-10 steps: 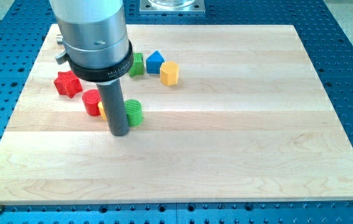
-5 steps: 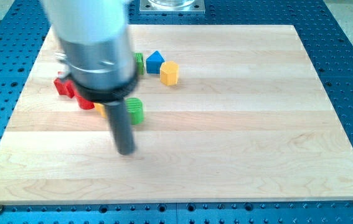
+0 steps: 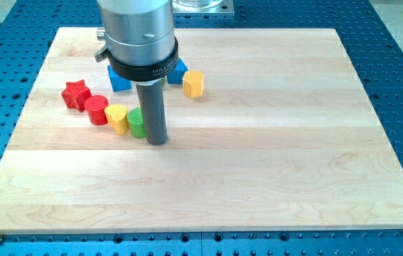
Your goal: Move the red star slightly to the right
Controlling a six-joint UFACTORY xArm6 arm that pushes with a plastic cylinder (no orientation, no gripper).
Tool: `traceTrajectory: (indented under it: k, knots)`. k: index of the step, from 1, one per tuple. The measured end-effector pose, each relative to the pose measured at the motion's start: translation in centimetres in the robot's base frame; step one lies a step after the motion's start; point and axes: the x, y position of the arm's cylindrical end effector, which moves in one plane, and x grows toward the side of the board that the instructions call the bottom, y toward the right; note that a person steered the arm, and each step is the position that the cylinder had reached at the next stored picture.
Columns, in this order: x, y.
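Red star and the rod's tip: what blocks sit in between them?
In the camera view, three blocks line up between the red star and my tip: a red cylinder, a yellow block, then a green block beside my tip.

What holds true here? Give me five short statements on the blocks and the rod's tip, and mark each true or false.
1. The red star is the block nearest the view's left. True.
2. My tip is touching the red star. False: it stands well to the view's right of it, right beside the green block.
3. A red cylinder lies between the red star and a yellow block. True.
4. The yellow hexagon block sits at the view's bottom edge of the board. False: it lies in the upper part, to the view's right of the rod.
5. A blue block shows to the view's left of the rod. True.
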Motion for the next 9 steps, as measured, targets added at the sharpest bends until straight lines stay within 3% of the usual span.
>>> traceTrajectory:
  k: [4, 6, 8, 9]
  knots:
    - [-2.8, 1.5]
    - [-1.8, -3.8]
    - [2.7, -2.3]
    - [4.6, -6.8]
